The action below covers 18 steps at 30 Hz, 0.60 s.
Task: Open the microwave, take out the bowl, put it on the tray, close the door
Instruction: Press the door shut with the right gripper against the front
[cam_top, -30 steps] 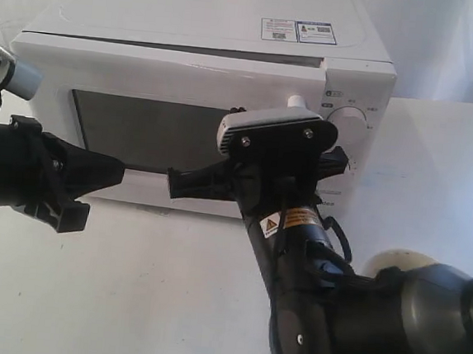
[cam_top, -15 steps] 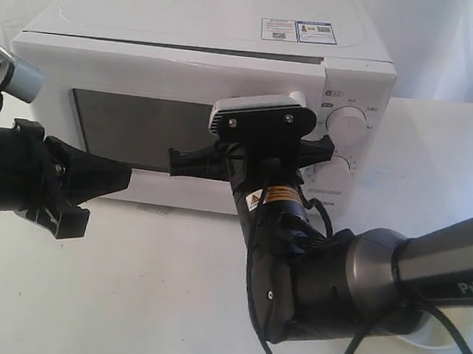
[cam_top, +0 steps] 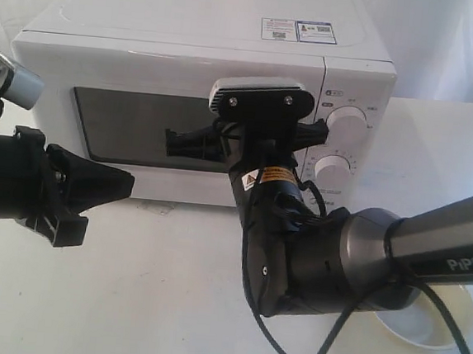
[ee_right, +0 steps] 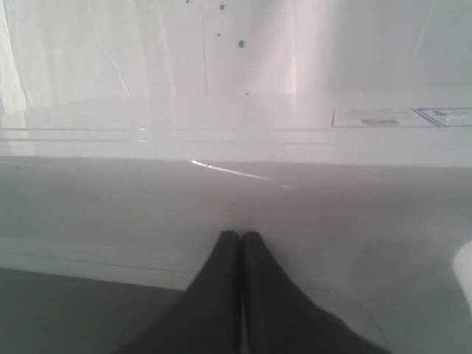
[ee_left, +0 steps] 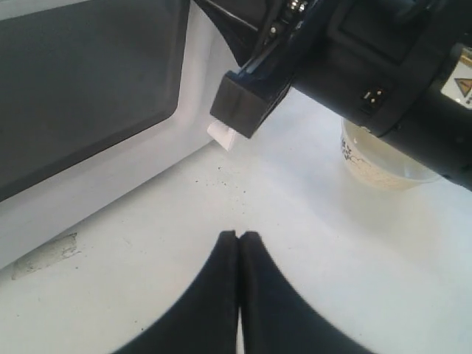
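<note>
**Closed oven and grippers.** The white boxy microwave (cam_top: 192, 20) has its white, dark-windowed door (cam_top: 105, 66) shut flush, and the cavity behind cannot be seen. The black right gripper (cam_top: 170, 142), jaws pressed together on nothing, is at the window. The black left gripper (cam_top: 126, 184), likewise clenched and empty, hovers over the white table (cam_top: 152, 286). The cream glossy round bowl (ee_left: 376, 166) stands outside beside the right arm, its contents hidden.

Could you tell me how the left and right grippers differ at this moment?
The black left gripper hangs low over the white table, short of the white microwave; the black right gripper is higher, in front of the door's dark window. In the exterior view the left one points rightward, the right one away from the camera, toward the microwave. Both are shut and empty.
</note>
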Motion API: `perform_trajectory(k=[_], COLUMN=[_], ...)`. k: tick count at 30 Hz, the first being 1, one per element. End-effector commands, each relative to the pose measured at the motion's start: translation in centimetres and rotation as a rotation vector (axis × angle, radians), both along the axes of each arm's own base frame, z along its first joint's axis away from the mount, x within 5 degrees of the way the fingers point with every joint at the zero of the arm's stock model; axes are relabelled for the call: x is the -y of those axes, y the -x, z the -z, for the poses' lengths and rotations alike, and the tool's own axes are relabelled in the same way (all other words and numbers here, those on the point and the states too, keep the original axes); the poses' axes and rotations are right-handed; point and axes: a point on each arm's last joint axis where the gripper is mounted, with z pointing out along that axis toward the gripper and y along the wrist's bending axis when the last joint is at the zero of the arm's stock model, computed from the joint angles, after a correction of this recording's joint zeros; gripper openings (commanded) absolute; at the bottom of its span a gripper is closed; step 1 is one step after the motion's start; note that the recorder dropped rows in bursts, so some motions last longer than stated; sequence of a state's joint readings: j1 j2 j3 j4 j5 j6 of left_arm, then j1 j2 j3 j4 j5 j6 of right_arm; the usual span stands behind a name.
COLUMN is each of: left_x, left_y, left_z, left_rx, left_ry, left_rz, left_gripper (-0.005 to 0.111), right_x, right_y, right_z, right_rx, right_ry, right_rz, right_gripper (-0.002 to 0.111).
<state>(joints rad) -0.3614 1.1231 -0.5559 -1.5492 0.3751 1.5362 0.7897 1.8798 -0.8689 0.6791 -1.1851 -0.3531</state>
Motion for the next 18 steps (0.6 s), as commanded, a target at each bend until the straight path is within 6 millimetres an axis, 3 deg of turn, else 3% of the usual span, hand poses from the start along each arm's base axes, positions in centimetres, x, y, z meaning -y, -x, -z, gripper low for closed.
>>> perform_trajectory(k=[1, 8, 15, 18], left_x=[0.0, 0.1, 0.4, 0.2], left_y=[0.2, 0.2, 0.7, 0.4], left_z=[-0.1, -0.1, -0.3, -0.2], left_rx=[-0.020, -0.033, -0.050, -0.047], left_ry=[0.031, 0.041, 0.078, 0.069], left_rz=[-0.002, -0.005, 0.045, 0.016], left_gripper=[0.000, 0.000, 0.000, 0.000], right_x=[0.7, 0.4, 0.2, 0.4], right_y=[-1.0, -0.7, 3.1, 3.5], right_z=[-0.7, 0.4, 1.2, 1.5], right_rx=[0.035, -0.057, -0.035, -0.046], right_ry=[-0.034, -0.010, 0.044, 0.055], right_rz=[0.065, 0.028, -0.023, -0.028], right_gripper=[0.000, 0.000, 0.000, 0.000])
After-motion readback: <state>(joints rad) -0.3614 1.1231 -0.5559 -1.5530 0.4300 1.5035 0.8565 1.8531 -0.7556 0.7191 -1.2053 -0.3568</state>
